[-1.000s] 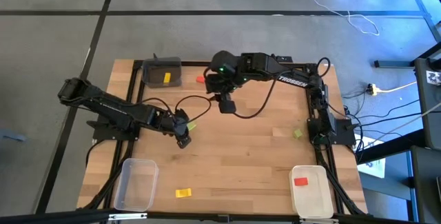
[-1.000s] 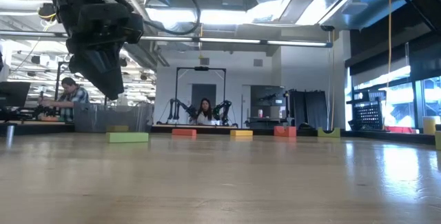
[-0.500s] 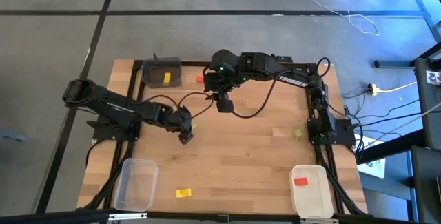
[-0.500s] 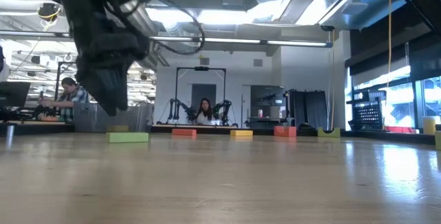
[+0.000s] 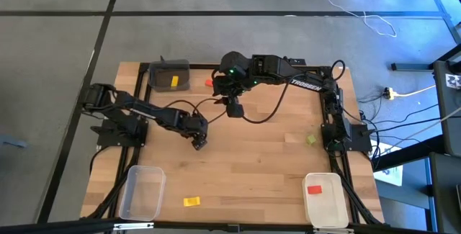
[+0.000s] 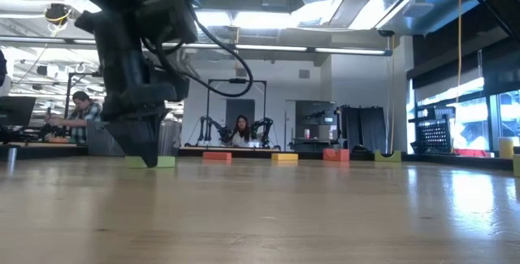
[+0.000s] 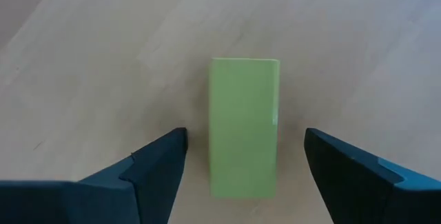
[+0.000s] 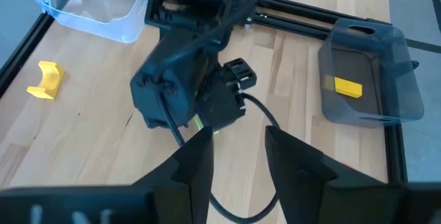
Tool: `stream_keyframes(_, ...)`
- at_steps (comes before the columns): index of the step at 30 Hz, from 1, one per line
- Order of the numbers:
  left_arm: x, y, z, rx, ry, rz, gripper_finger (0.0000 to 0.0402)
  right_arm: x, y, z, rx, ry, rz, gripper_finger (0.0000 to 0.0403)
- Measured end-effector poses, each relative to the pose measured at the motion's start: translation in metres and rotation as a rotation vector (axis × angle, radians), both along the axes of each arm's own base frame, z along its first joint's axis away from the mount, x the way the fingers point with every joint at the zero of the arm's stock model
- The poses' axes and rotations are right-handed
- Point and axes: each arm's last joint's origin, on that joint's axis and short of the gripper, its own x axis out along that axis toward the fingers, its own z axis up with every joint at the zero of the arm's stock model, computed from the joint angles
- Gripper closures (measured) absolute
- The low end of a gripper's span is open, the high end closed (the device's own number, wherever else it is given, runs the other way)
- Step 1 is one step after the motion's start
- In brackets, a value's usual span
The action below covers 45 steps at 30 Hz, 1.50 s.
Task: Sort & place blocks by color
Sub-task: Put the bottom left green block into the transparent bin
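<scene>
A light green block lies flat on the wooden table, left of its middle. My left gripper points steeply down over it, open, one finger on each long side of the block with bare table showing in both gaps. In the high view that gripper hides the block. In the low view part of the block shows behind the fingers. My right gripper hangs high over the table's far middle, open, with nothing between its fingers.
A dark bin at the far left holds a yellow block; a red block lies beside it. At the near edge stand a clear bin and a white bin holding a red block. A yellow block and a green block lie loose.
My left gripper has sunk toward the table and gone a little toward the right edge, coming over the green block. The block has stayed where it was.
</scene>
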Motion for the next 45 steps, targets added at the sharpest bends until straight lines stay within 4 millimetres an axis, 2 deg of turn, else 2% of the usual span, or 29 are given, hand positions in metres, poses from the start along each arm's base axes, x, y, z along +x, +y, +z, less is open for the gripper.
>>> stream_keyframes(16, 0.001, -0.006, -0.003, 0.043, 0.004, -0.008, 0.0118, 0.001, 0.000, 0.001, -0.002, -0.014, 0.000, 0.0269)
stream_keyframes(21, 0.001, -0.006, -0.003, 0.039, 0.005, -0.011, 0.0150, 0.001, 0.000, 0.001, -0.002, -0.014, 0.000, 0.0269)
stream_keyframes(34, 0.000, -0.008, -0.005, -0.032, 0.020, -0.040, 0.0275, 0.001, 0.000, 0.001, -0.002, -0.014, 0.000, 0.0269)
stream_keyframes(41, -0.003, -0.008, 0.003, -0.060, 0.005, -0.048, 0.0281, 0.001, 0.000, 0.001, -0.002, -0.014, 0.000, 0.0269)
stream_keyframes(45, -0.011, -0.009, 0.019, -0.086, -0.023, -0.044, 0.0281, 0.002, 0.000, 0.001, -0.001, -0.020, -0.001, 0.0269)
